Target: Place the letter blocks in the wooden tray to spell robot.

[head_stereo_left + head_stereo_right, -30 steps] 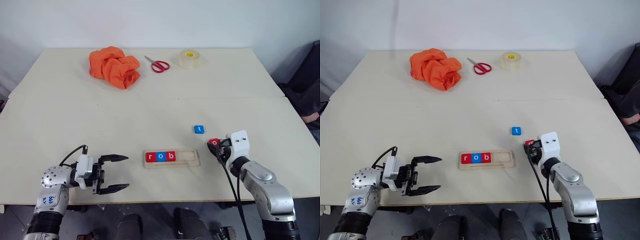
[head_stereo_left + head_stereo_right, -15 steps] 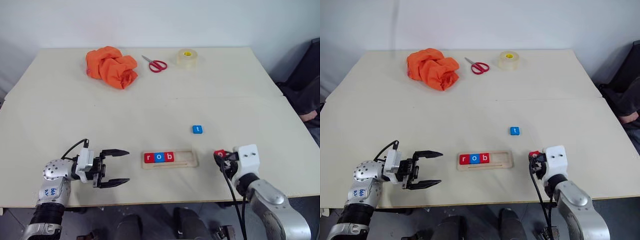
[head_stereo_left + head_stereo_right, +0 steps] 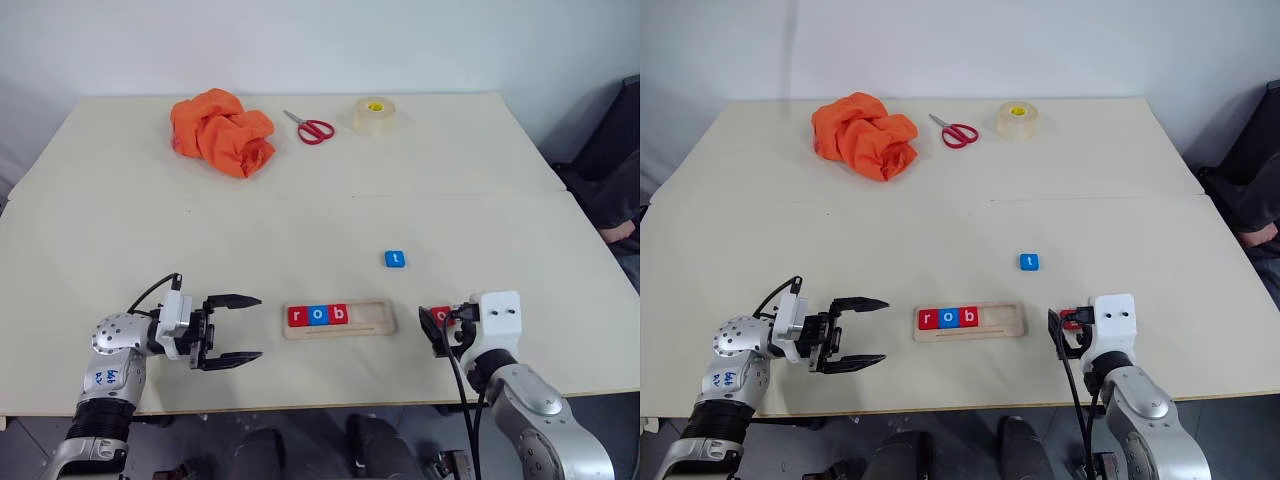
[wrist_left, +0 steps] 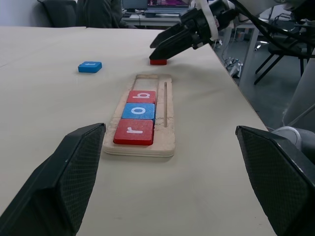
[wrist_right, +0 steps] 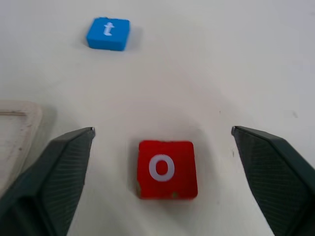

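Looking down over the table [image 3: 120,240], you had the wooden tray [image 3: 340,320] lying near the front edge, between the two arms. Three letter blocks sat in its left part, touching one another in a row: a red r [image 3: 297,316], a blue o [image 3: 318,315] and a red b [image 3: 339,314]. The right part of the tray's slot was bare wood.

Your right gripper [image 5: 162,167] had its fingers spread wide, and the red o block [image 5: 166,168] lay flat on the table between them, touched by neither. That block sat just right of the tray's end. The blue t block [image 3: 396,259] lay alone, farther back on the table and well apart from the tray.

Your left gripper [image 3: 238,329] hovered left of the tray, pointing toward it, fingers parted and holding nothing.

At the far side of the table you had a crumpled orange cloth [image 3: 222,130], red-handled scissors [image 3: 311,127] and a roll of tape [image 3: 374,116], all well away from the blocks.
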Robot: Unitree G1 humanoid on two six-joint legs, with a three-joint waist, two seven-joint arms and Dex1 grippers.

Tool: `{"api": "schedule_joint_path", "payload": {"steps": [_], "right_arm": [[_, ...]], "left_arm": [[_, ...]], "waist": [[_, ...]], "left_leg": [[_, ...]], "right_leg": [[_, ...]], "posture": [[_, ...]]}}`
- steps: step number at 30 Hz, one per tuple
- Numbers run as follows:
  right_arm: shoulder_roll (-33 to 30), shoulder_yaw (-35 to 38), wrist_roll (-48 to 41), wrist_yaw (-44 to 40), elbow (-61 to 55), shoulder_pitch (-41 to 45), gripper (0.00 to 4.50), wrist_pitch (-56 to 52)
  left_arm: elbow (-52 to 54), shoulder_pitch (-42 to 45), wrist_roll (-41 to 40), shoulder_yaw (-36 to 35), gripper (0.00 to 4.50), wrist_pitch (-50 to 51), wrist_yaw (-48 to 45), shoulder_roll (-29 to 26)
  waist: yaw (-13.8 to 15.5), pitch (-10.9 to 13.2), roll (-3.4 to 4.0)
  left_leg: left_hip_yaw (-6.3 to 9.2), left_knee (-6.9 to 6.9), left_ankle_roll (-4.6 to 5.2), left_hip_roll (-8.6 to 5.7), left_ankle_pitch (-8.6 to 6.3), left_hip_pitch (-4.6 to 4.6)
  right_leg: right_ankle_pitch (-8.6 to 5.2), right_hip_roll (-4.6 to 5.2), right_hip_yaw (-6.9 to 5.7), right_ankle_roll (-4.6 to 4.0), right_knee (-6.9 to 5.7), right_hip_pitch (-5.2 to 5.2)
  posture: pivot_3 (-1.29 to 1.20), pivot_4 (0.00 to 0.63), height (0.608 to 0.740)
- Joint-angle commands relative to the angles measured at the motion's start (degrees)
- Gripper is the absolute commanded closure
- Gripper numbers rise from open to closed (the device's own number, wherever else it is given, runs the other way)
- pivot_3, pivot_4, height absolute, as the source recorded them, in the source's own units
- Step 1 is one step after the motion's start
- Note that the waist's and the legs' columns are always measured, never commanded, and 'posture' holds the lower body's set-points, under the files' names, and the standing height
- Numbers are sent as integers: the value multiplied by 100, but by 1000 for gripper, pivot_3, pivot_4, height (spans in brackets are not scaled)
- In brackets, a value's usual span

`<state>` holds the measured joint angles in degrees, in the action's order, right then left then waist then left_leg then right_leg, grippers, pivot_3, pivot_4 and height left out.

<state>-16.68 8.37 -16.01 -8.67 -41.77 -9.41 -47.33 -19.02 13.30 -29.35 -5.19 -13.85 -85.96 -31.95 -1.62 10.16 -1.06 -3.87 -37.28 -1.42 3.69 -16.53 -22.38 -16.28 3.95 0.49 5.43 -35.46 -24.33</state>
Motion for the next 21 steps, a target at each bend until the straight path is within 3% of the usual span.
{"api": "schedule_joint_path", "payload": {"steps": [1, 4, 8, 12, 16, 21], "right_arm": [[-997, 179, -252, -976, -40, 254, 31, -7], [-1696, 233, -400, -1592, 302, 502, 31, 77], [-3060, -77, -307, -3086, 1286, 1019, 31, 759], [-3814, -492, -213, -4248, 2226, 1605, 31, 1468], [-4272, -1039, 114, -5246, 3174, 2172, 31, 2277], [-4252, -1593, 568, -5883, 4011, 2765, 31, 2956]], "left_arm": [[-27, 4, -66, -30, 0, -89, -219, 10], [-59, 30, -49, -24, 0, -121, -179, 46], [-111, 66, -22, -2, 0, -194, -133, 133], [-95, 21, -11, -19, 0, -248, -103, 180], [-33, -106, -22, -79, 0, -300, -69, 162], [97, -279, -35, -161, 0, -343, 10, 132]], "waist": [[-3, 1, 2], [-2, 0, -1], [5, 4, 2], [2, 6, -3], [3, 6, -2], [3, 6, -2]], "left_leg": [[0, -2, 0, 0, 0, -1], [-5, -4, 0, -1, 0, 1], [-3, -3, 1, 1, 1, 0], [-1, 0, 2, 2, 1, 0], [-3, 1, 2, 6, 0, 0], [-6, 0, 2, 7, 0, -1]], "right_leg": [[0, 0, 0, 0, 0, 0], [-2, -1, 4, -3, 4, 2], [1, -7, 4, 3, 6, 1], [2, -11, 3, 7, 8, 1], [3, -17, 6, 10, 6, -3], [2, -16, 7, 9, 4, -6]], "posture": [[0, 150, 740], [0, 150, 740], [0, 150, 740], [0, 150, 740], [0, 150, 740], [0, 150, 740]]}}
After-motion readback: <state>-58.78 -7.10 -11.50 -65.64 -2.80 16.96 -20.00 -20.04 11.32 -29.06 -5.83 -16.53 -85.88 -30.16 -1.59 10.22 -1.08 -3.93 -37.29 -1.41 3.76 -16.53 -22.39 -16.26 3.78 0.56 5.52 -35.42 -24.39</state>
